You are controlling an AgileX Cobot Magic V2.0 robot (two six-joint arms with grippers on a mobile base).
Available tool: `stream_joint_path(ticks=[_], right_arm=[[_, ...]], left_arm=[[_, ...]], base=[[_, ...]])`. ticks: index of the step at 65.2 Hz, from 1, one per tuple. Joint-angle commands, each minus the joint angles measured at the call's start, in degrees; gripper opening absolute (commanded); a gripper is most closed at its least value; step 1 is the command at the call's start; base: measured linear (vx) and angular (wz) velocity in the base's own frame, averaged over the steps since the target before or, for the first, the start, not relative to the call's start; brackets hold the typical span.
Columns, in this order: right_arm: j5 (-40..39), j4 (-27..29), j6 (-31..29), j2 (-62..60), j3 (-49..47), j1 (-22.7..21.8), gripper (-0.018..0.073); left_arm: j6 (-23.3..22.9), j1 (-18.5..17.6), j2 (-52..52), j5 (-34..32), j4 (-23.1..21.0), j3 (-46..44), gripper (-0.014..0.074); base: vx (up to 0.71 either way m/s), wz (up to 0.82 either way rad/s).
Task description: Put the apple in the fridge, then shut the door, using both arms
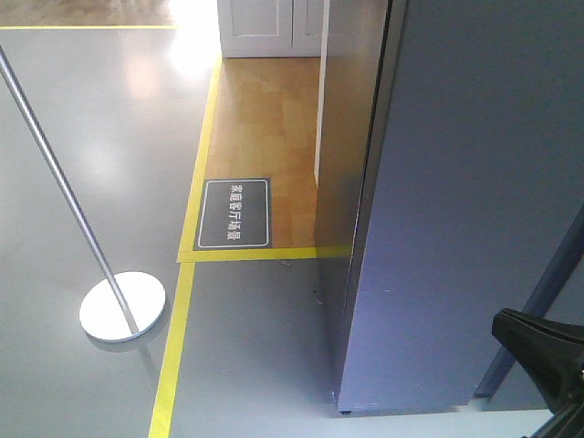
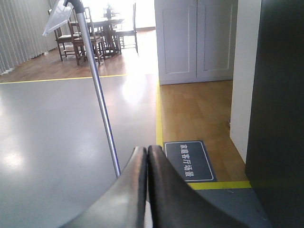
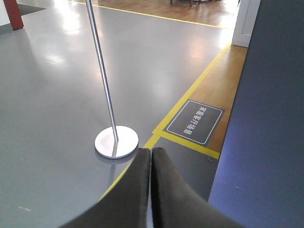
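You are looking at a wide grey floor (image 1: 100,137) that fills most of every view, glossy enough to carry bright window glare. Against it on the right stands the fridge (image 1: 474,201), a tall dark grey slab whose plain outer face fills the right of the front view; its door (image 1: 342,137) appears to lie flush against the body, with only a dark seam between them, though you cannot confirm a full seal from here. The apple is not visible in any view, so you cannot tell where it is.

Beyond the fridge a strip of wooden flooring (image 1: 265,119) runs back to white cabinet doors (image 2: 194,38), bordered by yellow floor tape (image 1: 187,274). A dark floor sign (image 1: 235,213) with white characters lies on the wood just inside the tape corner.

To the left a metal stand (image 1: 121,306) sits on its round base, its pole leaning up and away. In the left wrist view, dining chairs and a table (image 2: 95,33) show far back.

Your left gripper (image 2: 146,156) has its two dark fingers pressed together, pinching nothing. Your right gripper (image 3: 151,159) is likewise pressed together and empty.
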Motion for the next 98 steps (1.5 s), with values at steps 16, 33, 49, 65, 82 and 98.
stream_joint_path(ticks=[16, 33, 49, 65, 82, 98], right_arm=[[-0.64, 2.17, -0.47, 0.18, -1.52, -0.12, -0.0003], [-0.64, 2.17, -0.47, 0.18, -1.52, -0.12, -0.0003], [-0.72, 2.15, -0.47, 0.18, -1.52, -0.12, -0.0003], [-7.22, -5.92, 4.41, -4.85, -1.47, 1.93, -0.0003], [-13.98, -29.93, 34.36, -14.87, 4.13, 2.91, -0.0003], [-19.37, -51.84, 63.29, -25.78, 13.98, 2.91, -0.0003]], left_arm=[[0.23, -0.57, -0.87, -4.24, -0.01, -1.24, -0.0006], [0.23, -0.57, -0.87, -4.24, -0.01, -1.24, -0.0006], [0.23, -0.52, -0.87, -4.24, -0.01, -1.24, -0.0006], [0.23, -0.52, -0.87, -4.24, -0.01, -1.24, -0.0006], [0.23, -0.52, -0.87, -4.24, -0.01, -1.24, -0.0006], [0.23, -0.52, -0.87, -4.24, -0.01, -1.24, -0.0006]], base=[[0.0, 0.0], [0.0, 0.0], [0.0, 0.0], [0.0, 0.0], [0.0, 0.0], [0.0, 0.0]])
